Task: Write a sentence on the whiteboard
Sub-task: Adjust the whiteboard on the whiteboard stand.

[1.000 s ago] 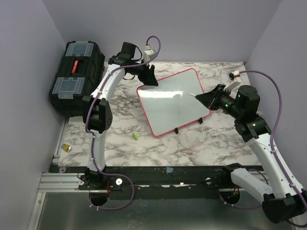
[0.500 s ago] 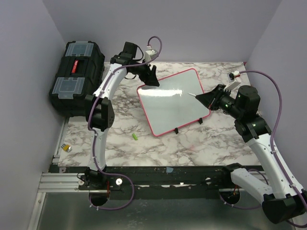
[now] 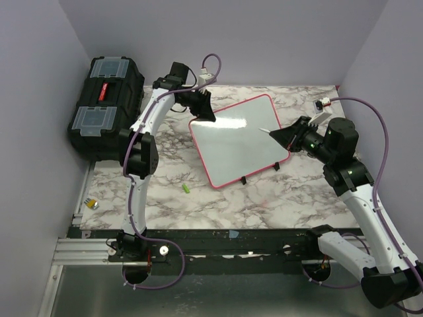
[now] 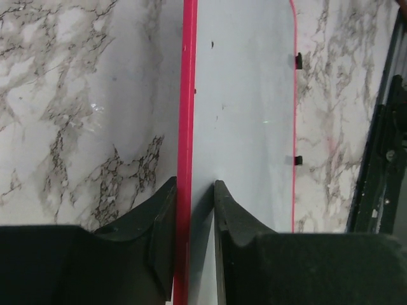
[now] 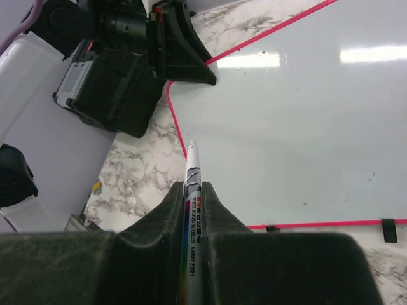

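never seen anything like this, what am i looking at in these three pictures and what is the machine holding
Two robot arms are bolted at the near edge of a marble-patterned table. The wide picture comes from a fixed camera above and behind them; the other two come from a camera on each wrist. On the table lies a white rectangular whiteboard with a red-pink frame, no writing visible. The left arm has its jaws astride the frame near the far left corner; whether they pinch it is unclear. The right arm has its jaws shut on a white whiteboard marker, tip pointing at the board. A black toolbox with clear lid compartments stands far left.
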You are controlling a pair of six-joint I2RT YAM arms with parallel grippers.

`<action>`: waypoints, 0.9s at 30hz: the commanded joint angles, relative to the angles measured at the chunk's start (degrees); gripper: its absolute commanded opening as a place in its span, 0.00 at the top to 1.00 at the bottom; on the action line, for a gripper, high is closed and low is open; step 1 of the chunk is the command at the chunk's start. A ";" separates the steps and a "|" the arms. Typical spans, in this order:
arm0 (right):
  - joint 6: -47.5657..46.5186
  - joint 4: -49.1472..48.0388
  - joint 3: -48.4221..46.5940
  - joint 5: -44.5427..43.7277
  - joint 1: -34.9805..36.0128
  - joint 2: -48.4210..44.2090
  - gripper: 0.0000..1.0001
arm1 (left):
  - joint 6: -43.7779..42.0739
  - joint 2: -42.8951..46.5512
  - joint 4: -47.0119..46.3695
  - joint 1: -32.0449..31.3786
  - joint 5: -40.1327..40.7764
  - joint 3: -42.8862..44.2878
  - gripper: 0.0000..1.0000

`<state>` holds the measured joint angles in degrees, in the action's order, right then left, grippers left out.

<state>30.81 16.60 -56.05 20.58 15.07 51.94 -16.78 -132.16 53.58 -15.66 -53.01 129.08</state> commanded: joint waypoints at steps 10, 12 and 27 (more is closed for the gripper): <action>-1.53 1.96 -0.30 0.36 0.41 -0.61 0.99 | 1.05 5.57 -1.67 -0.10 -2.89 -2.42 1.00; -2.26 1.96 -0.36 1.23 0.40 -0.54 0.99 | 0.91 7.16 -2.11 -0.58 -1.65 -3.57 1.00; -2.71 3.24 -3.02 -1.14 9.05 6.57 0.99 | 3.77 18.83 -10.43 -3.54 11.30 -16.16 1.00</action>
<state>28.12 17.78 -56.14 24.84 18.02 55.86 -11.97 -117.12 46.41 -18.13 -47.24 113.99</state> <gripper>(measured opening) 0.129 0.231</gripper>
